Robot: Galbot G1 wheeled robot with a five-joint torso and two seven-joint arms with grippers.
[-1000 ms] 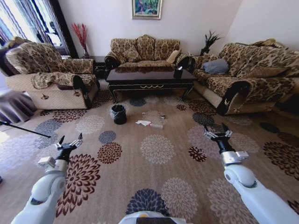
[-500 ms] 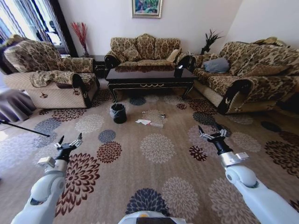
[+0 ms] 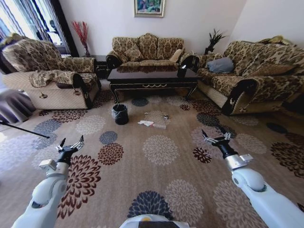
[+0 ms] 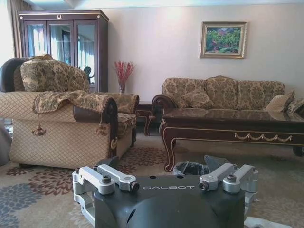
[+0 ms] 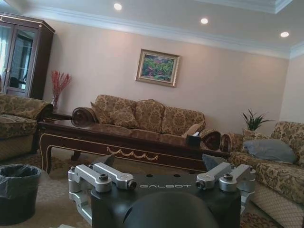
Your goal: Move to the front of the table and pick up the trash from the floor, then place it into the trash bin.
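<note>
The dark glossy table (image 3: 151,78) stands ahead, in front of the middle sofa. On the patterned floor (image 3: 160,151) before it lies the trash: a crumpled white paper (image 3: 146,123), a clear bottle (image 3: 159,126) and a small dark bit (image 3: 165,117). The black trash bin (image 3: 120,114) stands just left of them. My left gripper (image 3: 72,141) and right gripper (image 3: 213,136) are held low over the carpet, well short of the trash, both open and holding nothing. The bin (image 4: 190,168) and table (image 4: 228,128) show past the left gripper (image 4: 161,164). The right gripper (image 5: 159,161) faces the table (image 5: 118,137) and bin (image 5: 18,190).
An armchair (image 3: 47,76) stands left, a long sofa (image 3: 251,80) right and a sofa (image 3: 147,50) behind the table. A black tissue box (image 3: 181,72) sits on the table's right end. A thin dark rod (image 3: 23,129) lies on the carpet at far left.
The view has crept slightly toward the table. My right gripper has shifted a little left and down and turned a little. The left arm holds its pose.
</note>
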